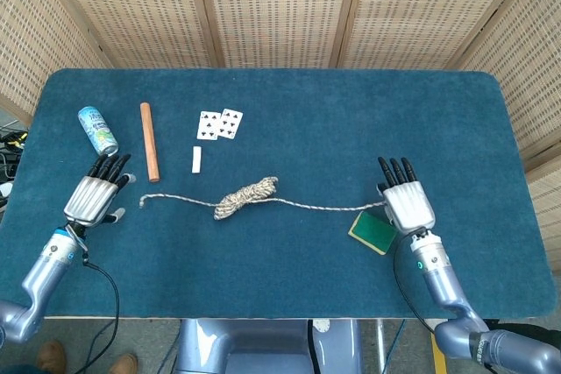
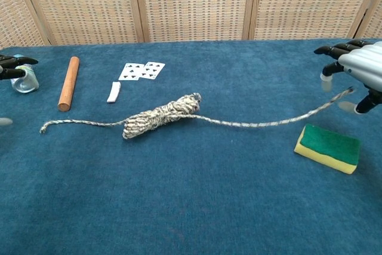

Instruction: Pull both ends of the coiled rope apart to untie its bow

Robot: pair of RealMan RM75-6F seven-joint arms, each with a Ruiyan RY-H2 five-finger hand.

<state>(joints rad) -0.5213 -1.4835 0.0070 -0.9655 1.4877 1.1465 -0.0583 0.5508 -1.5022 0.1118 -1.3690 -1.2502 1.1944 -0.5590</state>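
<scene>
The speckled rope's coiled bundle [image 1: 245, 197] [image 2: 160, 116] lies slantwise on the blue cloth at mid-table. Its left end [image 1: 143, 201] [image 2: 43, 128] lies loose on the cloth, apart from my left hand [image 1: 90, 197], which is open with its fingers spread; the chest view catches only its fingertips [image 2: 12, 67]. The right strand runs slack to my right hand [image 1: 408, 203] [image 2: 358, 64]. The right end [image 2: 349, 91] is off the table between the thumb and fingers, all blurred, so whether it is pinched is unclear.
A green-and-yellow sponge [image 1: 372, 231] [image 2: 328, 146] lies just below the right hand. At the back left are a drink can [image 1: 96, 130], a wooden stick [image 1: 150, 141], two playing cards [image 1: 219, 124] and a small white piece [image 1: 196, 158]. Wicker screens stand behind the table.
</scene>
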